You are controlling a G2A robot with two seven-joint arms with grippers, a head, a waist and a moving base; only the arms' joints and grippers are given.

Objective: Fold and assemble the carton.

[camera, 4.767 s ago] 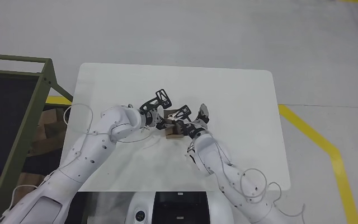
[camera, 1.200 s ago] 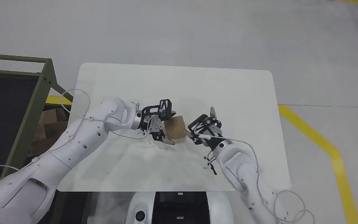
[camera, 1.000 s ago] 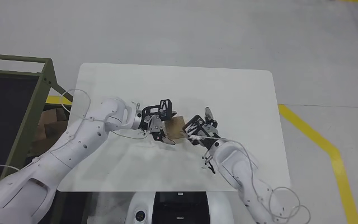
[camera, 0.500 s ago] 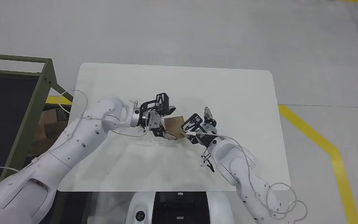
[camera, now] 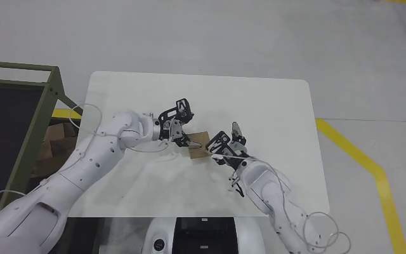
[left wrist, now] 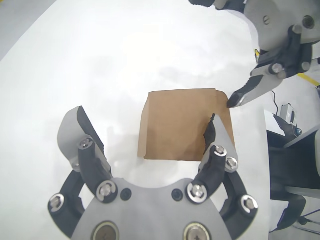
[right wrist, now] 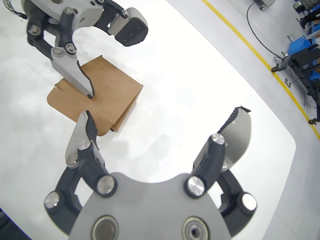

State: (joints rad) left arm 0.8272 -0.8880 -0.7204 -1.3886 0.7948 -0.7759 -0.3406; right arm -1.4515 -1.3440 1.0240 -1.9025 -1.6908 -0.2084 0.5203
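carton [camera: 199, 143] on table [camera: 273, 108] between left end effector [left wrist: 146, 116] and right end effector [right wrist: 163, 113]

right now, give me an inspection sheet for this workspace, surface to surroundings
surface: white table
job's things: brown carton mid-table, folded to a box shape, one flap lying flat
clutter: nothing seen
pincers: left pincer open, one fingertip on the carton's top; right pincer open, one fingertip at the carton's edge
cables: thin white cable looping by the left arm; black cable on the floor
surroundings: yellow floor line; green frame beside the table
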